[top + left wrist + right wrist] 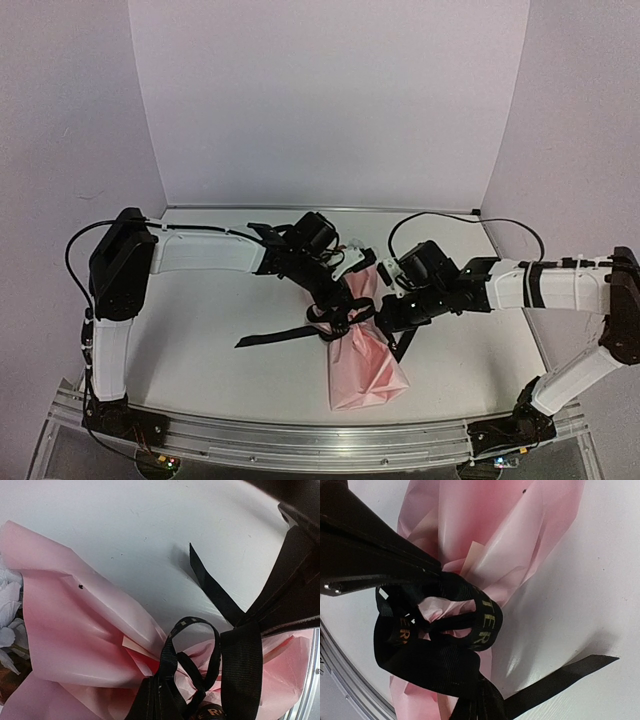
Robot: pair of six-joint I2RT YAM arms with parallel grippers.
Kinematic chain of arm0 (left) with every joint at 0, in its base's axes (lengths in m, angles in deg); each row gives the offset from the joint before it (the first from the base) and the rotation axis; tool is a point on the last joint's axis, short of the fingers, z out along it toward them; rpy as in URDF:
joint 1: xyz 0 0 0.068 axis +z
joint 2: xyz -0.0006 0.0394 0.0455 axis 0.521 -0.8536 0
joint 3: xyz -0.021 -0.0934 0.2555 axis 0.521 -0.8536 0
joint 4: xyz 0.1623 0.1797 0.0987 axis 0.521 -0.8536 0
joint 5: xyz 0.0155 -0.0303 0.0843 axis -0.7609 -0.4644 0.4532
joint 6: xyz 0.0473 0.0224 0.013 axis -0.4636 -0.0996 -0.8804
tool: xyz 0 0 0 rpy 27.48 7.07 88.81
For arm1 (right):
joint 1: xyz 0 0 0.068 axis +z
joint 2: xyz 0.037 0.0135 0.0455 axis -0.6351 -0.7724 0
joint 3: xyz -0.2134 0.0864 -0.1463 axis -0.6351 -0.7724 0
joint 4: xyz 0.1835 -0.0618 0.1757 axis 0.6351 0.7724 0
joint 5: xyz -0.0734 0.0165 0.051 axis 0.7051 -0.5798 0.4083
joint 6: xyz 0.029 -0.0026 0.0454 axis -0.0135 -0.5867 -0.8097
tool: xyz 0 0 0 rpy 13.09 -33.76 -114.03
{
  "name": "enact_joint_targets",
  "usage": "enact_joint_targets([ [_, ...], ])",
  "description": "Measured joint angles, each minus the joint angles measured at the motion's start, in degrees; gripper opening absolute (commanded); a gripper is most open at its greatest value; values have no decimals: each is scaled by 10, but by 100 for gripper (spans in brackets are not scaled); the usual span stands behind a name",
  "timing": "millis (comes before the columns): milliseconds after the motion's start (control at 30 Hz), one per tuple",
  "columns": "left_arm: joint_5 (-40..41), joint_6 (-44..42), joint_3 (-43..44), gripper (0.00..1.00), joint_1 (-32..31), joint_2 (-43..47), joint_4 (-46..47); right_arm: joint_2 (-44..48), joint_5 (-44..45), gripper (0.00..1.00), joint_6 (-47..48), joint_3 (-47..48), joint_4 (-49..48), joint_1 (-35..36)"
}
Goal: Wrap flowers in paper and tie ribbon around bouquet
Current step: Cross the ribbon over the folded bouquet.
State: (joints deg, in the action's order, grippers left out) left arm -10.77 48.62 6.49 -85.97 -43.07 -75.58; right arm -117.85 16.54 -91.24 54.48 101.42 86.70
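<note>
Left gripper (334, 306): pressed together, pinching the ribbon (275, 338) at the waist of the bouquet (365, 375), near the centre of the overhead frame. In its own wrist view we see a broad band of ribbon running from the right gripper's dark fingertips at centre right down to the lower edge.

Right gripper (387, 318): closed too, nipping the ribbon from the other side of the same waist. In its wrist view the fingers come in from the bottom centre and meet the ribbon there.

Ribbon: black with gold lettering, wound round the gathered part of the paper (75, 630), with loose loops standing off it. We note one loop arching at lower centre of the left wrist view. One free tail lies flat on the table (220, 300), running left of the bouquet in the overhead frame.

Paper: pale pink, glossy and creased, cinched at the tie and flaring wide toward the bottom of the overhead frame.

Flowers (7, 610): we see only a few pale blooms at the left edge of the left wrist view, tucked inside the paper.

Bouquet: lying on the table between the two arms, slightly right of centre.
</note>
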Motion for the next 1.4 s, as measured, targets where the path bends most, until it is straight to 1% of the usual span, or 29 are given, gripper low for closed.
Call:
enact_joint_targets([
  [133,-1,4,-2,6,0,4,6,-7,-18,0,-18,8,0,0],
  [400,-2,14,-6,9,0,7,24,-7,-24,0,-31,8,0,-4],
  [533,-6,18,-11,18,0,8,26,-7,-25,0,-34,6,-1,-4],
  [767,-11,19,-13,28,0,8,25,3,-27,0,-36,-13,3,-4],
  [933,-12,18,-9,28,0,7,22,14,-30,0,-37,-21,4,-4],
  [1233,-29,15,41,28,0,-16,23,25,-31,0,-37,-26,5,-4],
  [1400,-39,15,46,29,0,-31,19,34,-30,0,-37,-29,5,-4],
])
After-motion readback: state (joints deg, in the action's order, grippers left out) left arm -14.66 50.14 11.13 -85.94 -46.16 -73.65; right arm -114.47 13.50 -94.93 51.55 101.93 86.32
